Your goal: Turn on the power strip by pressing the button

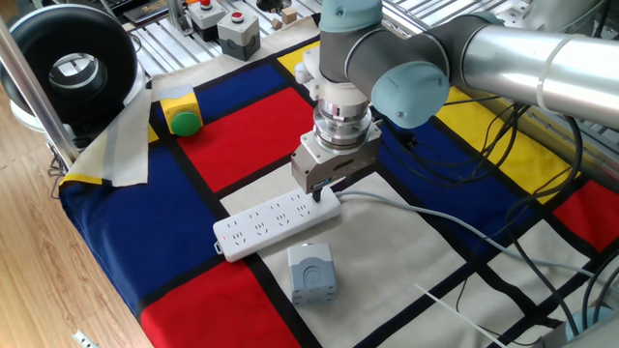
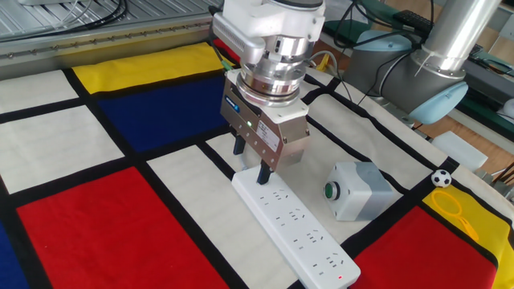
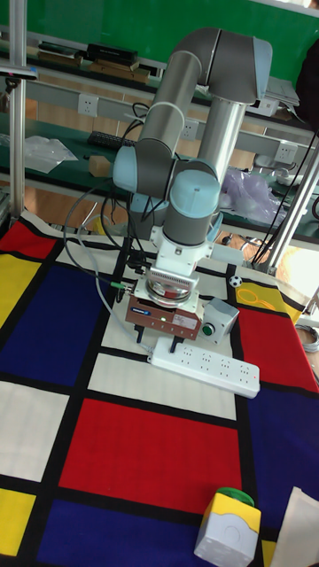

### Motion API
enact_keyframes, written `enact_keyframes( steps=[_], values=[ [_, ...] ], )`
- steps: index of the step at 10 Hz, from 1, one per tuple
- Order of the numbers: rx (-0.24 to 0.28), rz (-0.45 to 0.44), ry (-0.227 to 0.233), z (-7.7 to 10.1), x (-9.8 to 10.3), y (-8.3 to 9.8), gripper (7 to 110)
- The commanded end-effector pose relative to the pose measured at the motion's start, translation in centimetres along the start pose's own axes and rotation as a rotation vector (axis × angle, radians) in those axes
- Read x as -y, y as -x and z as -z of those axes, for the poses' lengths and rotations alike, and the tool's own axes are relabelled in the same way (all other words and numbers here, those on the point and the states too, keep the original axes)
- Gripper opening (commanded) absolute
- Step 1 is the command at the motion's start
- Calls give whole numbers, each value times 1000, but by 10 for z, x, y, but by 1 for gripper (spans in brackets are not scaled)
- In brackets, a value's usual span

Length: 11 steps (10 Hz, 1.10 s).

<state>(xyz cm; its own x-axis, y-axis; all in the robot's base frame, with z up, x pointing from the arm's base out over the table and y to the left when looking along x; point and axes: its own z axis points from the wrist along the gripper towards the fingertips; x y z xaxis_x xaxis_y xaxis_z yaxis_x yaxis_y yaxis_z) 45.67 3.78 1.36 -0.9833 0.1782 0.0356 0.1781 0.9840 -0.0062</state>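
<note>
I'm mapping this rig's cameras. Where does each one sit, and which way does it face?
One fixed view: high off a table corner, looking down at the power strip; arm and gripper show.
The other fixed view: above the table, close, adjacent side, facing the gripper; wrist shows.
Tall fixed view: beyond the table's end, facing the whole arm.
All share the strip and the grey box.

Table cloth (image 2: pixel 80 217): red, blue, yellow and white blocks split by black lines. Power strip (image 2: pixel 293 229) white; small box (image 2: pixel 361 191) grey, green-centred; dome button (image 1: pixel 184 122) green on yellow.
</note>
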Motion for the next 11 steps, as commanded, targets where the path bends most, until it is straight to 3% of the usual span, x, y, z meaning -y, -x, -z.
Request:
enact_keyframes(
  steps=[1,5,8,11],
  values=[
    [-4,4,9,10,-2,1,66],
    [-16,18,13,20,-7,1,66],
    [31,84,30,39,-24,17,66],
    [84,170,-47,49,-29,45,66]
  ],
)
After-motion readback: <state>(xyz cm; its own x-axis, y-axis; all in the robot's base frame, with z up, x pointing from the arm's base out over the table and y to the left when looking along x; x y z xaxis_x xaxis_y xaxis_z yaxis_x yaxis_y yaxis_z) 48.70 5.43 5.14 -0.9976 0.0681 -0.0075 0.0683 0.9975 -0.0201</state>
